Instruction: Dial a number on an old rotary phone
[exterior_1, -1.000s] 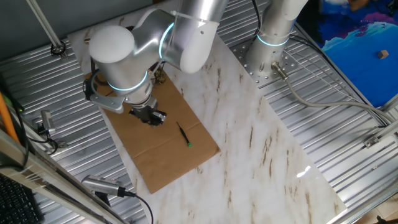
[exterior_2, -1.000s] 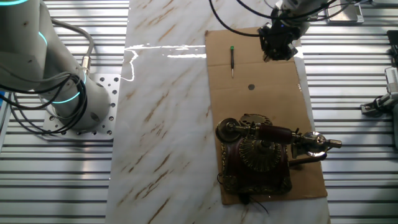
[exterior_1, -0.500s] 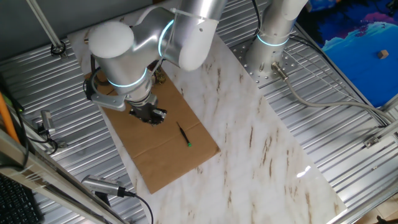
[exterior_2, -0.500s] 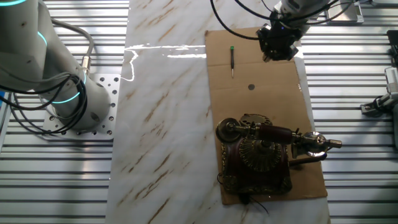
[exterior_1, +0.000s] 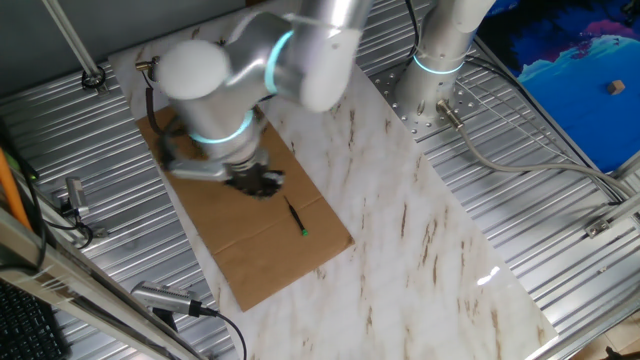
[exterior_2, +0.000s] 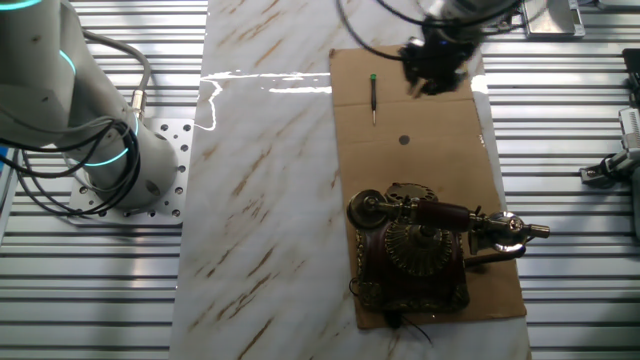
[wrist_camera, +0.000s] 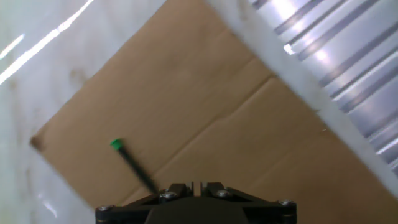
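The arm is swinging fast right now: its big joints are smeared with motion blur in one fixed view, and the gripper (exterior_2: 435, 65) is blurred in the other. Compared with half a second ago, the black head is sliding across the cardboard sheet (exterior_2: 440, 170) toward the thin black green-tipped stick (exterior_2: 373, 98); in the other fixed view it is now sitting clearly nearer the stick than before, though not yet over it. A second ago it was almost parked at the sheet's far right edge, so the real motion is only just starting.

The hand view agrees: the stick (wrist_camera: 132, 165) is lying ahead of the fingers, its green tip pointing away, its dark end running down toward the gripper housing at the bottom edge. I cannot tell whether the fingers are apart or together; the tips are out of that picture and too blurred in the others. Nothing seems to be held.

The old rotary phone (exterior_2: 420, 250) is standing untouched at the near end of the cardboard in the other fixed view, handset resting across its cradle, well apart from the gripper. It is not moving at all between frames.

My reading is that the arm is going for the stick first, probably to use as a dialing tool, so the dialing itself has not begun.
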